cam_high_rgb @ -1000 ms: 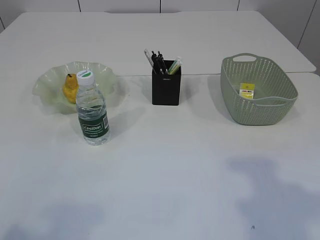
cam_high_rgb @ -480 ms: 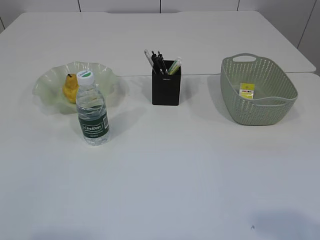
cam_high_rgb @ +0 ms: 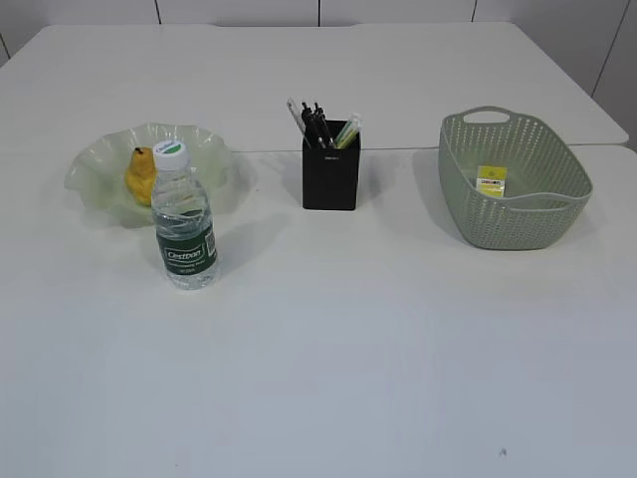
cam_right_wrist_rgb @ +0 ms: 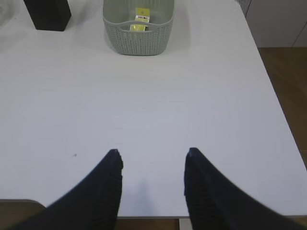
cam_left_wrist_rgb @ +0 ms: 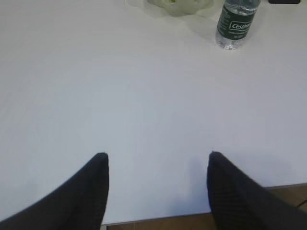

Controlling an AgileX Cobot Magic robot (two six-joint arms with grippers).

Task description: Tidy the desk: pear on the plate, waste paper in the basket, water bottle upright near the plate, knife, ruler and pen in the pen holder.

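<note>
White table [cam_high_rgb: 328, 339] spans the view, wood floor [cam_right_wrist_rgb: 283, 72] past its right edge. Toward the far edge: pear [cam_high_rgb: 139, 174] on plate [cam_high_rgb: 95, 164], upright water bottle [cam_high_rgb: 184, 224] just beside it, filled pen holder [cam_high_rgb: 330, 177], basket [cam_high_rgb: 513, 179] with paper. Left gripper [cam_left_wrist_rgb: 156, 160] and right gripper [cam_right_wrist_rgb: 152, 155] hang spread and empty at the near edge.

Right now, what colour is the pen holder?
Black. The pen holder shows best in the exterior view, standing between the plate and the basket.

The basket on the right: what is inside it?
Inside the basket only a small yellow and white piece of paper shows, against the far inner wall. The near wall covers the bottom, so anything lying lower cannot be seen.
</note>
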